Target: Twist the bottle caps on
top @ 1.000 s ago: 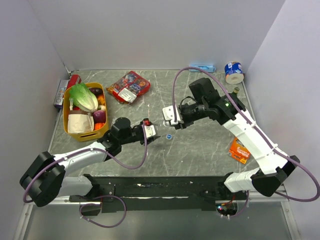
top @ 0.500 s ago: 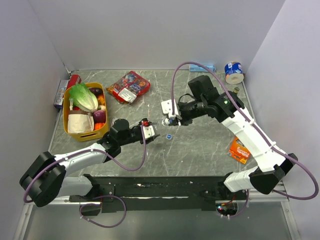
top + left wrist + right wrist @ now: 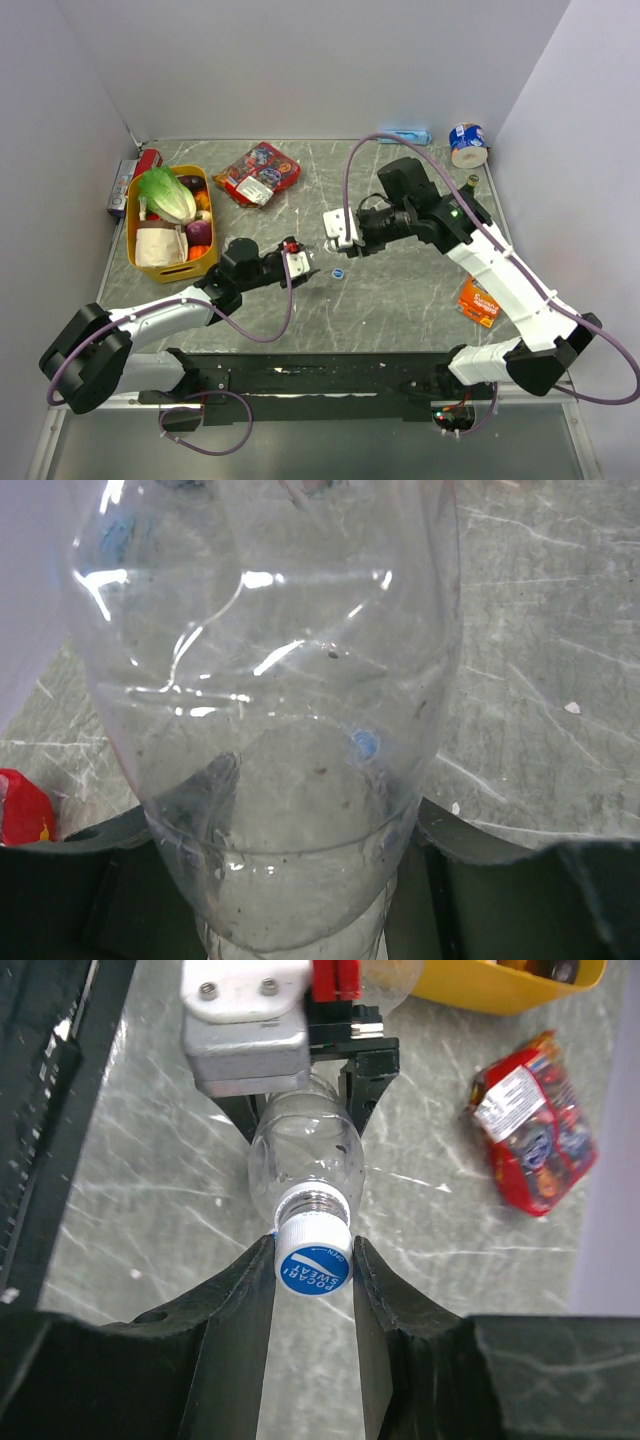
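Right gripper (image 3: 312, 1260) is pinched on a blue cap (image 3: 312, 1270). The cap is held by its rim between both fingertips, with its printed top facing the wrist camera. It is placed right at the white threaded neck of a clear bottle (image 3: 305, 1155); whether it is seated on the thread cannot be told. The bottle's neck is pointed toward the right gripper. Its body is clamped by the left gripper (image 3: 298, 263), with a black finger on each side. In the left wrist view the frame is filled by the bottle, and a small blue spot is seen through it. The two grippers are met near the middle of the table (image 3: 400, 300). A second cap (image 3: 338, 272) is seen lying on the table just on the near side of the right gripper, apart from both grippers. A yellow basket (image 3: 185, 270) of vegetables is placed at the left. A red packet (image 3: 258, 172) lies far of centre, a blue-and-white tin (image 3: 467, 143) is in the far right corner, and an orange packet (image 3: 478, 300) is at the right.
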Robot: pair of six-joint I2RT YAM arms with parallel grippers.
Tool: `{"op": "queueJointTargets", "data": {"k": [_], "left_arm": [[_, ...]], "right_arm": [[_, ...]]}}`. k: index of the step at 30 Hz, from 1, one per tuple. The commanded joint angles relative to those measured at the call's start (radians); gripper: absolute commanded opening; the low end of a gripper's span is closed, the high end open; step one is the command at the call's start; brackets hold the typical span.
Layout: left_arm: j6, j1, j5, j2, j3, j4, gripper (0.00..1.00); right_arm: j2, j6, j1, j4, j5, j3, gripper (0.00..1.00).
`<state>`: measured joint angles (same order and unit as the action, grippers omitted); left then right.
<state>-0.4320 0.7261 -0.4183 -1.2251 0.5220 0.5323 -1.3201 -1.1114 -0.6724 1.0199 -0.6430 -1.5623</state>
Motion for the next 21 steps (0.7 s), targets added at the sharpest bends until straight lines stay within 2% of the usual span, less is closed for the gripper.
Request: {"op": "queueJointTargets", "data": {"k": [1,7,14,21], "left_arm": [[-0.008,0.003,-0.043,0.03,0.022,0.124,0.01],[-0.06,0.004,-0.069,0.021,0.036,0.104,0.01],[-0.103,0.001,-0.07,0.016,0.044,0.083,0.01],[-0.037,0.001,-0.074,0.003,0.058,0.09,0.01]], "right_arm": [[0.033,-0.137,-0.015,0.043,0.048,0.028,0.31],[0.018,-0.208,-0.023,0.066,0.048,0.005,0.32],[-0.05,-0.272,-0.023,0.186,0.057,-0.085,0.33],[-0.013,-0.292,-0.038,0.149,0.052,-0.032,0.33]]}}
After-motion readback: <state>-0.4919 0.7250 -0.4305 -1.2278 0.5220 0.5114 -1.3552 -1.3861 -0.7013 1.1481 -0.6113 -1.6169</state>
